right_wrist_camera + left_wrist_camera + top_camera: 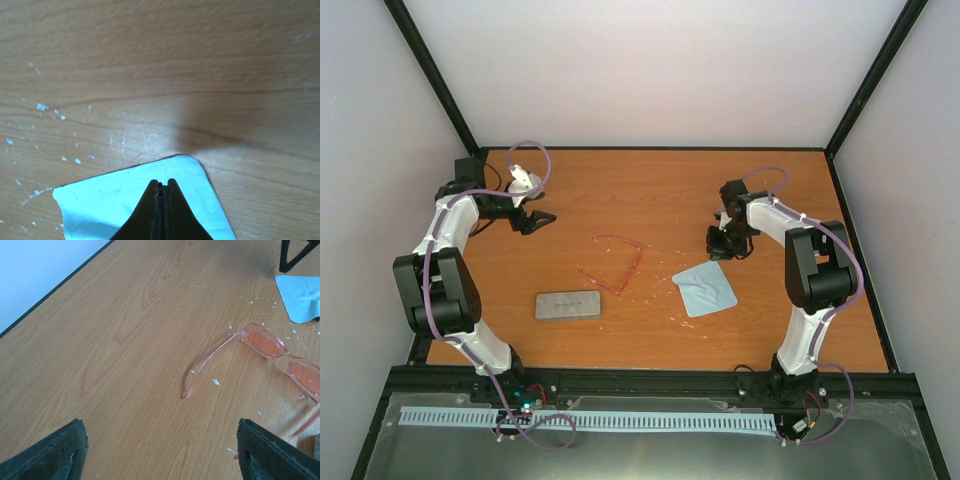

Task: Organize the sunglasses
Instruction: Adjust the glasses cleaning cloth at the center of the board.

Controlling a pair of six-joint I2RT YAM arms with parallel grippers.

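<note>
Orange-brown wood table (670, 190), seen from the top camera. The sunglasses (615, 262) lie near the middle of it, temples unfolded, touching nothing else. A grey case (567, 304) lies shut, nearer the arm bases and just left of them. A light blue cloth (705, 290) lies flat to their right.

Left arm: rises from its base, elbow out over the left table edge, forearm running toward the far side, wrist bent inward. Left gripper (534, 220) hangs over bare wood in the far-left part, well apart from the sunglasses.

Right arm: elbow high on the right, forearm reaching in to the left, wrist pitched down. Right gripper (724, 243) points at the table by the far edge of the cloth.

Left wrist camera: left gripper (160, 425) spread wide, one dark finger (55, 455) in each lower corner, nothing between them but table (125, 340). Sunglasses (262, 343) sit ahead and to the right, pink lenses up, one temple stretched toward the camera. A piece of the cloth (300, 297) shows beyond. White specks are scattered on the wood.

Right wrist camera: right gripper (163, 187) pressed together, no gap, nothing seen between the fingers. Its tip lies over a rounded corner of the cloth (95, 205); cannot tell whether it touches. Bare table (150, 60) ahead, with more specks to the left.
</note>
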